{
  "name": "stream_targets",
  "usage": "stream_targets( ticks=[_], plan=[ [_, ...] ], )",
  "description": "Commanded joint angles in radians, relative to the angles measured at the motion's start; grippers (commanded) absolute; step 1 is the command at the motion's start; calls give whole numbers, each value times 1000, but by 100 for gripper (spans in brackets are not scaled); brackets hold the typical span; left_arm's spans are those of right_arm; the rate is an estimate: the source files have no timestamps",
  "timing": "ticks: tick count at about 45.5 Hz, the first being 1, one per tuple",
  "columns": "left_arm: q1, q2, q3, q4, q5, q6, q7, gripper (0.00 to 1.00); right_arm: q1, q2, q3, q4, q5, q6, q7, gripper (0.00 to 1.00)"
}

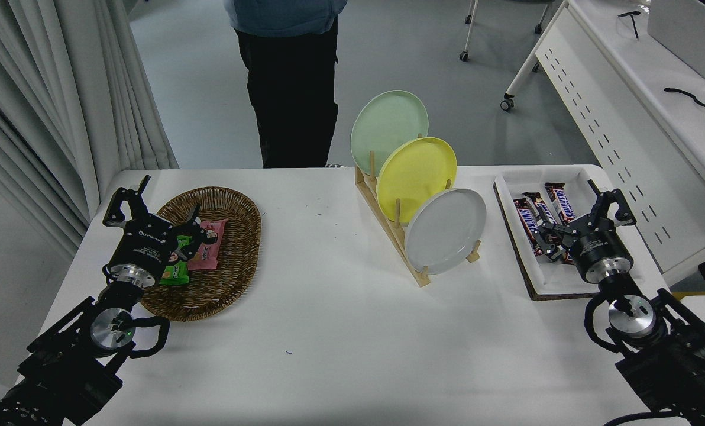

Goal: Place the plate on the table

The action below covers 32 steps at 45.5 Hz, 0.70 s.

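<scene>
Step in hand: the plate had not been picked up yet. It stood on its edge in the front slot of the wooden rack, so the job looked like it was only starting.
How to do it well: the right claw would need to go over to its left, pinch the plate by its top rim, and lift it straight up out of the slot. A sideways tug could tip the rack or bump the yellow plate just behind it. Then the plate should be laid flat on a bare part of the counter.
Right claw: its fingers were spread wide apart. It held nothing. It hung over the white tray of candy bars, and I could not tell if it touched them.
Where the plate was: to the left of the right claw, near but apart from it.
Other plates: the yellow one and the mint-green plate stood farther back in the rack.
Left claw: it was parked far to the left, spread open and empty, over the basket of snacks.
</scene>
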Motion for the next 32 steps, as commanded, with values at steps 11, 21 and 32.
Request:
stream_targets(
  ticks=[11,21,32],
  plan=[
    [0,0,1,0,-5,-2,2,100,5,-5,1,-1,-2,2,-1,100],
    [0,0,0,1,-5,-2,2,100,-1,-11,2,-2,-2,2,-1,100],
    [0,0,1,0,-5,-2,2,100,8,-23,1,-4,-2,-7,-1,100]
  ],
)
